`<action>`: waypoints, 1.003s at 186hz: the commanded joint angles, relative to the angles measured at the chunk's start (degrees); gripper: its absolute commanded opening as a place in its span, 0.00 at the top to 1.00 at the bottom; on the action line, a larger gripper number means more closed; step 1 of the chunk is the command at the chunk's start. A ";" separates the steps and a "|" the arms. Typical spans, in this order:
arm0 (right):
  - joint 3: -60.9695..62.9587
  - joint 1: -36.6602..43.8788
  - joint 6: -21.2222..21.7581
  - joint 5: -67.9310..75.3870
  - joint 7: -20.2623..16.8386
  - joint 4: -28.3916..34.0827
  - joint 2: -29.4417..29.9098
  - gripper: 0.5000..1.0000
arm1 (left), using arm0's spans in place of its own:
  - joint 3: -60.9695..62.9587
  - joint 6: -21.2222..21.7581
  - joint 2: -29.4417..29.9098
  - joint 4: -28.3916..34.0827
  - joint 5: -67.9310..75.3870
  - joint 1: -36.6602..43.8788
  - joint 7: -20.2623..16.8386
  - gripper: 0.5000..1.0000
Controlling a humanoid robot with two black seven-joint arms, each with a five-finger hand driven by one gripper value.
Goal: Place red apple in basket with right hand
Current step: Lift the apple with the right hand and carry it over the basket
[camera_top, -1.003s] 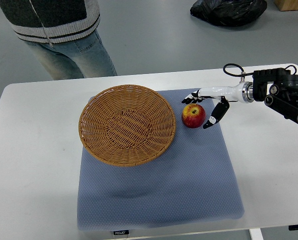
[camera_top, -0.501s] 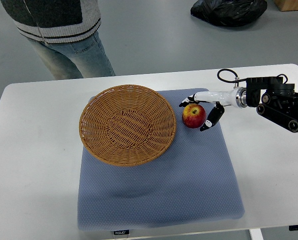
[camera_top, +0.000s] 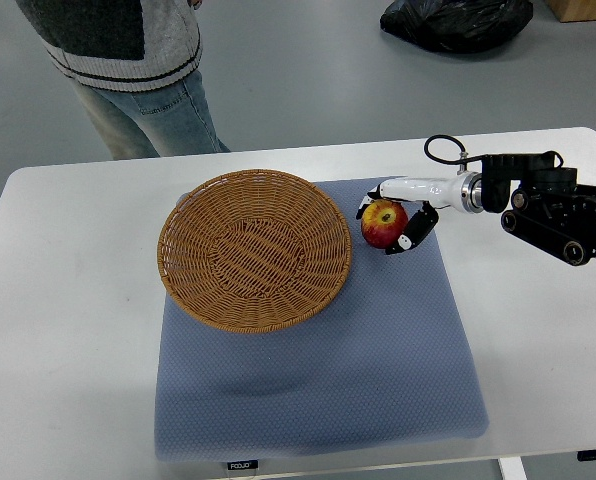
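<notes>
The red apple (camera_top: pixel 383 222) is seen against the blue mat (camera_top: pixel 318 370), close to the far right corner of this mat, and it is not in the basket. The right hand (camera_top: pixel 396 215) comes in from the right edge of the table (camera_top: pixel 68 330) and its white and black fingers (camera_top: pixel 414 228) are curled around the apple: some fingertips are at the far side and left side of the fruit, and one finger with a black tip presses at its near right side, so the hand is closed on the apple. From above I cannot tell if the apple is lifted or rests on the mat. The wicker basket (camera_top: pixel 255 248) stands just beside the apple on the left, with a narrow gap between its right rim and the fruit; most of it is on the far left part of the mat and its left rim goes a little over the mat's left edge onto the white table. The inside of the basket shows only its woven bottom. Between the apple and the basket nothing stands, only the raised rim of the basket itself. Behind the far edge of the table, at the left, a person (camera_top: pixel 128 70) in a grey sweater and jeans stands on the floor, well apart from the hand. A black bag (camera_top: pixel 456 22) lies on the floor beyond the table's far right side, and a corner of a brown box (camera_top: pixel 584 9) shows just beside it.
</notes>
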 commanded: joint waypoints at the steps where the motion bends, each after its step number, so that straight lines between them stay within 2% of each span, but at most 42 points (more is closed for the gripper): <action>1: 0.67 2.43 0.03 0.58 0.35 -0.01 -0.62 0.75 | 0.00 -0.01 0.00 0.00 0.00 0.00 -0.07 0.00; 57: 0.76 11.22 0.73 1.46 0.52 1.04 1.14 0.74 | -0.09 -0.01 0.00 -0.09 0.00 0.00 -0.07 0.00; 80: 0.50 13.24 1.00 1.37 0.79 1.13 6.50 0.73 | -0.09 -0.01 0.00 -0.09 0.00 0.00 -0.07 0.00; 100: -0.03 13.60 1.00 1.19 2.81 1.13 10.54 0.72 | -0.09 -0.09 0.00 -0.09 0.00 0.00 -0.07 0.00; 110: -0.03 13.60 1.00 1.19 2.81 1.13 10.54 0.72 | -0.09 -0.09 0.00 -0.09 0.00 0.00 -0.07 0.00; 111: -0.21 13.68 1.00 1.11 3.16 1.13 13.24 0.70 | -0.09 -0.09 0.00 0.00 0.00 0.00 0.02 0.00; 122: -0.30 13.68 1.00 1.02 3.16 1.13 13.88 0.70 | 0.00 -0.09 0.00 -0.09 0.00 0.00 -0.07 0.00; 123: -0.56 13.68 1.00 0.58 3.34 1.13 16.32 0.68 | 0.00 -0.09 0.00 0.00 0.00 0.00 -0.07 0.00; 135: -2.05 13.60 1.00 0.40 3.43 0.78 18.63 0.66 | -0.09 -0.01 0.00 -0.09 0.00 0.00 0.02 0.00; 168: -4.95 13.42 0.91 0.40 3.43 -0.54 19.51 0.64 | -0.09 -0.09 0.00 -0.09 0.00 0.00 0.02 0.00; 169: -5.39 13.07 0.91 0.23 3.43 -0.98 19.51 0.61 | -0.09 -0.09 0.00 -0.09 0.00 0.00 -0.07 0.00; 186: -6.01 12.63 0.91 -0.39 3.34 -1.60 19.51 0.59 | -0.09 -0.09 0.00 -0.09 0.00 0.00 -0.07 0.00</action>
